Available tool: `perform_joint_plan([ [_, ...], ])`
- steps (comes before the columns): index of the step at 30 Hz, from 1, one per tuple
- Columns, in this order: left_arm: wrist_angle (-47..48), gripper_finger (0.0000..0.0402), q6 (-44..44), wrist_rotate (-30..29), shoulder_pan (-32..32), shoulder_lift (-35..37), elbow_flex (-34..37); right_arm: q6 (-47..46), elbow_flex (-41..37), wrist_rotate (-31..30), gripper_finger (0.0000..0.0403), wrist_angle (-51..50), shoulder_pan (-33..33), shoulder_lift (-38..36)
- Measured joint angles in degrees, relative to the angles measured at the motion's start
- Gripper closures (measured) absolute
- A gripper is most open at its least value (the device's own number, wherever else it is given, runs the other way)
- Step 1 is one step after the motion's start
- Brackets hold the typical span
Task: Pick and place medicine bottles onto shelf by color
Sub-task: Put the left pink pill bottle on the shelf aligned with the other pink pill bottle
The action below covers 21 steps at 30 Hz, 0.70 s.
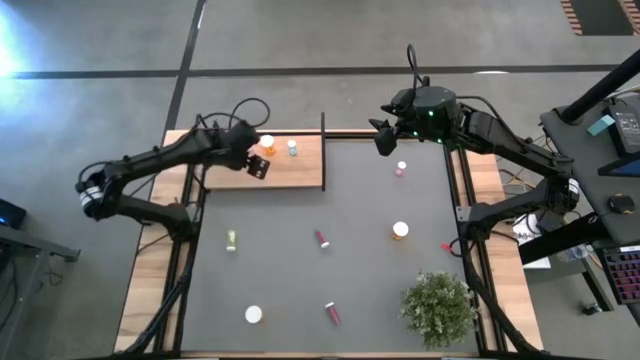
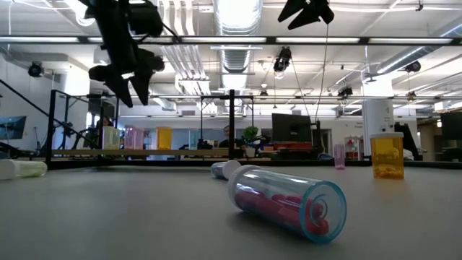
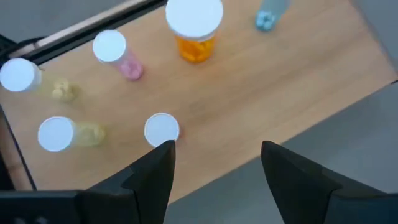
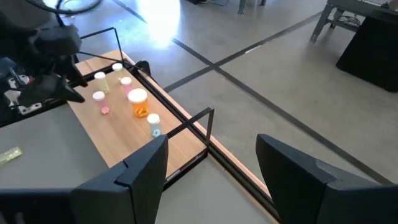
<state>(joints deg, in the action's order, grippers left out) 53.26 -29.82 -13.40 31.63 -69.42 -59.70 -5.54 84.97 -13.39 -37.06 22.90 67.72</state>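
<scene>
The light-wood shelf [image 1: 290,168] lies at the table's far left. On it stand an orange bottle [image 3: 194,31], a pink one [image 3: 119,55], two yellow-green ones [image 3: 34,79] [image 3: 67,133], a white-capped one [image 3: 162,128] and a bluish one [image 3: 267,15]. My left gripper [image 1: 258,166] hovers open and empty over the shelf's near part, well above it in the low view [image 2: 128,78]; its fingers [image 3: 155,168] are beside the white-capped bottle, apart from it. My right gripper [image 1: 383,140] is open and empty, high over the table's far edge [image 2: 307,11].
On the dark tabletop: a pink bottle [image 1: 401,168], an orange one [image 1: 400,231], a yellow-green one lying down [image 1: 231,240], two red ones lying down [image 1: 322,238] [image 1: 331,313] and a white one [image 1: 253,314]. A bushy plant [image 1: 438,305] stands near right. A thin black frame [image 1: 323,150] borders the shelf's right side.
</scene>
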Motion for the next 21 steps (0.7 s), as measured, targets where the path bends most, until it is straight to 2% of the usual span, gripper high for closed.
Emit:
perform_joint_plan([
  [7, 3.34, 0.0180, 0.15, 0.00, 3.03, -4.71, -2.41, 0.00, 0.02, 0.00, 0.0170, -0.01, 0.02, 0.00],
  [21, 2.66, 0.0180, 0.75, 1.48, 8.48, -9.41, -2.21, 0.01, 0.00, 0.00, 0.0170, 0.00, 0.01, 0.00],
])
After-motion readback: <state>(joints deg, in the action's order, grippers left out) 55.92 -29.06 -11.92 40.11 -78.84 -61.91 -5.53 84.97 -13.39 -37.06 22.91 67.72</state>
